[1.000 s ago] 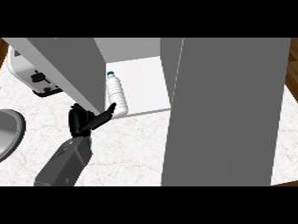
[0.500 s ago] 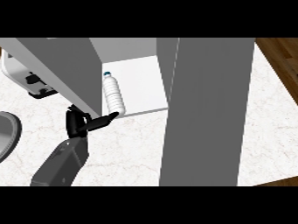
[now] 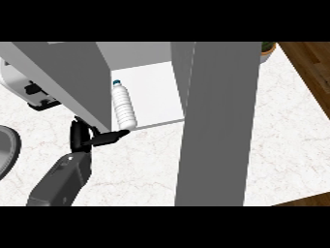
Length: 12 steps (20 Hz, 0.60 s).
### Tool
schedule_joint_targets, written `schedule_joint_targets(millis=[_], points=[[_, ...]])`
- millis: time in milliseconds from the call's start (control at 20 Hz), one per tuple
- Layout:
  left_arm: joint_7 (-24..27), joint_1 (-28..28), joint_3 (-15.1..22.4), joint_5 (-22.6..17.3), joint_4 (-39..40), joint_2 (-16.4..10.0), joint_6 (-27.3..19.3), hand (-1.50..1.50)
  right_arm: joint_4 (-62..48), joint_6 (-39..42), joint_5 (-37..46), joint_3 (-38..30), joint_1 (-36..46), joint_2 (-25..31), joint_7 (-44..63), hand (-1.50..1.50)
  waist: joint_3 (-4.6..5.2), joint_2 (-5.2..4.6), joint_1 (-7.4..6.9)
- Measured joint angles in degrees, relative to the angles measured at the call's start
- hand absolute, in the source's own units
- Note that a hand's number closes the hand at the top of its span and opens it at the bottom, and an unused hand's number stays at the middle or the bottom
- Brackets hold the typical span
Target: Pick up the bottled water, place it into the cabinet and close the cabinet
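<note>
Cabinet [image 3: 157, 92] open, its right door [image 3: 214, 121] swung wide, so closing is not yet done. Bottled water [image 3: 125, 106] rests inside against the left wall. Left hand [image 3: 89, 139] lies just below the bottle's base, fingers uncurled and holding nothing; placement judged complete.

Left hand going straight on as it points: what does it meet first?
Likely the bottle, at its base: the left hand points there, just inside the cabinet. Depth unclear.
</note>
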<state>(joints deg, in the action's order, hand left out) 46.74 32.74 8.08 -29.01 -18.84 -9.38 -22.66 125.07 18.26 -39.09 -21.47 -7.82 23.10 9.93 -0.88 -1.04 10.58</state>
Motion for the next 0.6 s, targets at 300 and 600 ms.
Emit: schedule_joint_targets(millis=[300, 600], points=[[-1.9, 1.8, 0.1, 0.0, 4.2, 0.2, 1.0, 1.5, -0.4, 0.4, -0.2, -0.5, 0.2, 0.5, 0.0, -1.5, 0.94, -0.59, -0.28], [-2.1, 3.7, -0.2, -0.2, 7.4, 1.4, 1.6, 1.5, -0.1, 0.4, -0.1, -0.7, 0.4, 1.1, 0.5, -1.5, 1.28, -0.52, -1.72]])
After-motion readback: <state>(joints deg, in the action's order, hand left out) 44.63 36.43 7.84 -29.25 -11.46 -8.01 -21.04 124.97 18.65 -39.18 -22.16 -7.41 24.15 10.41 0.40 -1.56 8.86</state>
